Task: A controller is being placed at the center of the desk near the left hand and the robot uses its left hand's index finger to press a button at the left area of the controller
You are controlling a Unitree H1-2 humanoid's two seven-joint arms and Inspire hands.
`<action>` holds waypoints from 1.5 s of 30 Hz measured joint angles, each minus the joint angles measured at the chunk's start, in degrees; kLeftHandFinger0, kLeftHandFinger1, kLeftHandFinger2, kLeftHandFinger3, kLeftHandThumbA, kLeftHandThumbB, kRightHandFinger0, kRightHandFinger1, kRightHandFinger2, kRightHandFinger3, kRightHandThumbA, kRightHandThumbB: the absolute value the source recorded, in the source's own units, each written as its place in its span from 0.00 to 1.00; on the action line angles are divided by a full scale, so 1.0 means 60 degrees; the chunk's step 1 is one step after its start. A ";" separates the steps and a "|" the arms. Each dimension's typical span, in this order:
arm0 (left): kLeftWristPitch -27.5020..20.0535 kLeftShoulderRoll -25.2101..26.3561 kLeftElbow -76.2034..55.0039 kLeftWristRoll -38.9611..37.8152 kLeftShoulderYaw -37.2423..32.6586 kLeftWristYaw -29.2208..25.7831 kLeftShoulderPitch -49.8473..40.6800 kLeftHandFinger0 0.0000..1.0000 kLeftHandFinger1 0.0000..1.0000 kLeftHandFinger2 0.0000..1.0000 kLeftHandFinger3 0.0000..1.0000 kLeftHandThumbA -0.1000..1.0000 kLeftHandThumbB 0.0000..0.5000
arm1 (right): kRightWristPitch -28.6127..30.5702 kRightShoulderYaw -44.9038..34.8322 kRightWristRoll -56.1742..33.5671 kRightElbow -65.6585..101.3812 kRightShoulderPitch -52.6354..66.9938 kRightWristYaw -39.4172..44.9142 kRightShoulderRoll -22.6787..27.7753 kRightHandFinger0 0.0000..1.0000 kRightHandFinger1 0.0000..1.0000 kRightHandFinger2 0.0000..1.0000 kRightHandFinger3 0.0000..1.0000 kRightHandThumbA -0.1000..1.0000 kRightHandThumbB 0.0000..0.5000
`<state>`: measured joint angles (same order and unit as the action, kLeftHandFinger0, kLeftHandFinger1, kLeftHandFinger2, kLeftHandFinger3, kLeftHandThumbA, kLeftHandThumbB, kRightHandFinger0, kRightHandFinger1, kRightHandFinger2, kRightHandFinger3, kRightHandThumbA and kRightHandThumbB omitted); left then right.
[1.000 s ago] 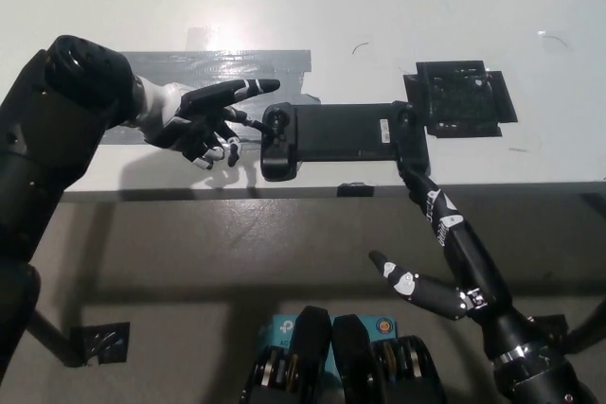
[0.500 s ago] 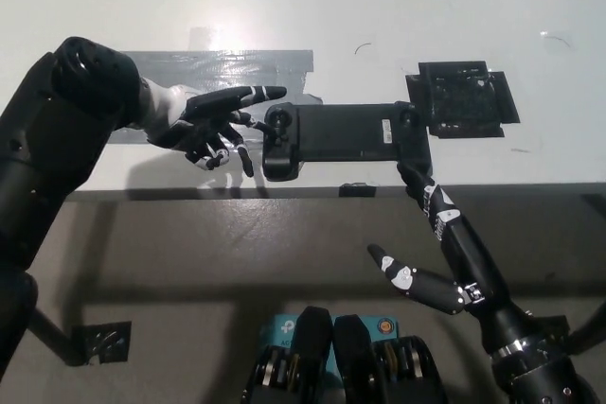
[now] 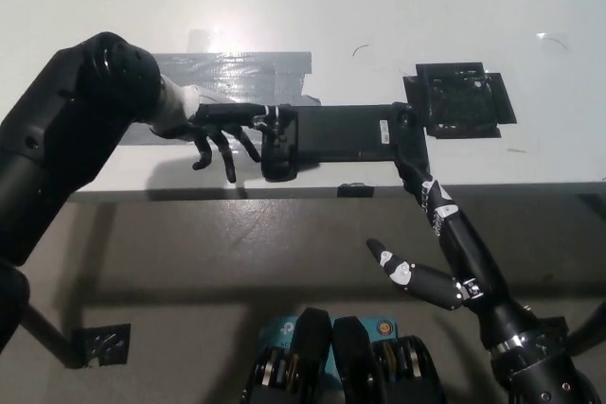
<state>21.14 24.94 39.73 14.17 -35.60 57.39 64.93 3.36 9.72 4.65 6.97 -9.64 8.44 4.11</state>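
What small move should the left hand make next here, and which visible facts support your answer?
Probably press straight down: the left hand has its extended fingertip at the left end of the controller, over the buttons. The right hand steadies the controller's right end.

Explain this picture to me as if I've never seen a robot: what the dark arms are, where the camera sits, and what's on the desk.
The camera sits on a humanoid robot's head, looking steeply down, so both arms are the robot's own. On the white desk lies a black game controller, near the front edge. The left hand reaches in from picture left, one finger stretched onto the controller's left end, where its buttons are; the others hang loose. It grips nothing. The right hand, black, rests off the desk at the lower right, fingers apart, one fingertip by the controller's right end. Also on the desk: a strip of grey tape and a black taped patch.
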 measured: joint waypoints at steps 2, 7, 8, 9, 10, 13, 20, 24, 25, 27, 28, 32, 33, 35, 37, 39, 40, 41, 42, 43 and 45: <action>-0.0013 0.0016 -0.0099 0.0062 -0.0031 -0.0005 -0.0004 0.04 0.28 0.54 1.00 1.00 0.99 | -0.0003 0.0002 0.0000 0.0000 0.0000 0.0013 0.0000 1.00 1.00 1.00 1.00 0.67 0.36; 0.0073 0.0061 -0.0327 -0.0042 0.0448 0.0016 -0.0201 0.01 0.13 0.36 1.00 1.00 1.00 | -0.0003 0.0005 0.0000 -0.0007 -0.0021 0.0036 -0.0001 1.00 1.00 1.00 1.00 0.66 0.37; 0.0113 0.0089 -0.0478 -0.0081 0.0603 0.0022 -0.0287 0.00 0.13 0.37 1.00 1.00 1.00 | -0.0003 0.0005 0.0000 -0.0008 -0.0028 0.0038 0.0000 1.00 1.00 1.00 1.00 0.66 0.37; 0.0173 0.0114 -0.0609 -0.0121 0.0726 0.0033 -0.0360 0.00 0.12 0.41 1.00 1.00 1.00 | -0.0003 0.0005 0.0000 -0.0008 -0.0030 0.0038 0.0000 1.00 1.00 1.00 1.00 0.66 0.37; 0.0289 0.0136 -0.0796 -0.0210 0.0876 0.0104 -0.0460 0.00 0.09 0.39 1.00 1.00 1.00 | -0.0003 0.0005 0.0000 -0.0010 -0.0030 0.0040 0.0003 1.00 1.00 1.00 1.00 0.65 0.37; 0.0499 0.0138 -0.1092 -0.0567 0.1677 0.0421 -0.0675 0.00 0.00 0.24 1.00 1.00 0.94 | -0.0002 0.0005 -0.0001 -0.0020 -0.0039 0.0050 0.0002 1.00 1.00 1.00 1.00 0.64 0.37; 0.0683 0.0600 -0.2728 -0.1771 0.3195 0.0842 -0.0684 0.01 0.21 0.47 1.00 1.00 0.92 | 0.0000 0.0006 0.0000 -0.0162 -0.0040 0.0055 0.0002 1.00 1.00 1.00 1.00 0.62 0.38; 0.0704 0.0959 -0.3414 -0.2531 0.3400 0.0781 -0.0862 0.07 0.27 0.58 1.00 1.00 0.81 | -0.0001 0.0006 0.0000 -0.0218 -0.0015 0.0054 0.0004 1.00 1.00 1.00 1.00 0.62 0.39; 0.0704 0.1033 -0.3570 -0.2708 0.3401 0.0732 -0.0987 0.08 0.29 0.59 1.00 1.00 0.79 | -0.0002 0.0006 0.0000 -0.0242 -0.0016 0.0054 0.0002 1.00 1.00 1.00 1.00 0.62 0.38; 0.0704 0.1149 -0.3893 -0.3048 0.3401 0.0638 -0.1303 0.20 0.42 0.67 1.00 1.00 0.77 | -0.0003 0.0006 0.0000 -0.0293 -0.0010 0.0054 0.0003 1.00 1.00 1.00 1.00 0.61 0.39; 0.0704 0.1199 -0.4086 -0.3226 0.3404 0.0580 -0.1509 0.28 0.47 0.68 1.00 1.00 0.72 | -0.0003 0.0006 0.0001 -0.0309 -0.0006 0.0054 0.0003 1.00 1.00 1.00 1.00 0.61 0.39; 0.0714 0.1225 -0.5495 -0.3893 0.3835 0.0156 -0.2863 0.59 0.52 0.54 1.00 1.00 0.60 | -0.0004 0.0010 0.0001 -0.0326 -0.0002 0.0055 0.0003 1.00 1.00 1.00 1.00 0.62 0.40; 0.0717 0.1177 -0.5917 -0.4024 0.4047 -0.0002 -0.3326 0.62 0.52 0.55 1.00 1.00 0.58 | -0.0004 0.0014 0.0001 -0.0330 0.0001 0.0054 0.0002 1.00 1.00 1.00 1.00 0.62 0.40; 0.0723 0.0897 -0.6771 -0.4178 0.4586 -0.0346 -0.4366 1.00 1.00 1.00 1.00 1.00 0.52 | -0.0003 0.0024 0.0002 -0.0347 0.0006 0.0055 0.0003 1.00 1.00 1.00 1.00 0.62 0.39; 0.0699 0.0418 -0.7466 -0.4185 0.5066 -0.0672 -0.5404 1.00 1.00 1.00 1.00 1.00 0.57 | -0.0003 0.0035 0.0001 -0.0351 0.0024 0.0054 0.0001 1.00 1.00 1.00 1.00 0.63 0.37; 0.0575 -0.0274 -0.7988 -0.4147 0.5388 -0.1065 -0.6664 1.00 1.00 1.00 1.00 1.00 0.65 | -0.0003 0.0052 -0.0001 -0.0359 0.0061 0.0055 -0.0001 1.00 1.00 1.00 1.00 0.66 0.36; 0.0462 -0.0604 -0.8145 -0.4097 0.5503 -0.1232 -0.7199 1.00 1.00 1.00 1.00 1.00 0.65 | -0.0003 0.0063 -0.0002 -0.0361 0.0088 0.0056 -0.0003 1.00 1.00 1.00 1.00 0.71 0.34; 0.0327 -0.0977 -0.8236 -0.4021 0.5570 -0.1434 -0.7781 1.00 1.00 1.00 1.00 1.00 0.63 | -0.0003 0.0073 -0.0002 -0.0364 0.0140 0.0056 -0.0008 1.00 1.00 1.00 1.00 0.76 0.36; 0.0173 -0.1271 -0.8274 -0.3927 0.5598 -0.1597 -0.8258 1.00 1.00 1.00 1.00 1.00 0.63 | -0.0002 0.0084 -0.0005 -0.0364 0.0197 0.0056 -0.0016 1.00 1.00 1.00 1.00 0.81 0.38; 0.0005 -0.1566 -0.8272 -0.3819 0.5608 -0.1773 -0.8746 1.00 1.00 1.00 1.00 1.00 0.62 | -0.0002 0.0088 -0.0005 -0.0372 0.0282 0.0055 -0.0025 1.00 1.00 1.00 1.00 0.88 0.40; -0.0313 -0.2049 -0.8230 -0.3609 0.5614 -0.2065 -0.9533 1.00 1.00 1.00 1.00 1.00 0.61 | -0.0002 0.0096 -0.0006 -0.0392 0.0465 0.0054 -0.0038 1.00 1.00 1.00 1.00 0.93 0.42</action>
<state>19.26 12.64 -9.65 -7.49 -1.91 45.00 7.73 3.35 10.30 4.62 4.62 -6.85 8.77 3.88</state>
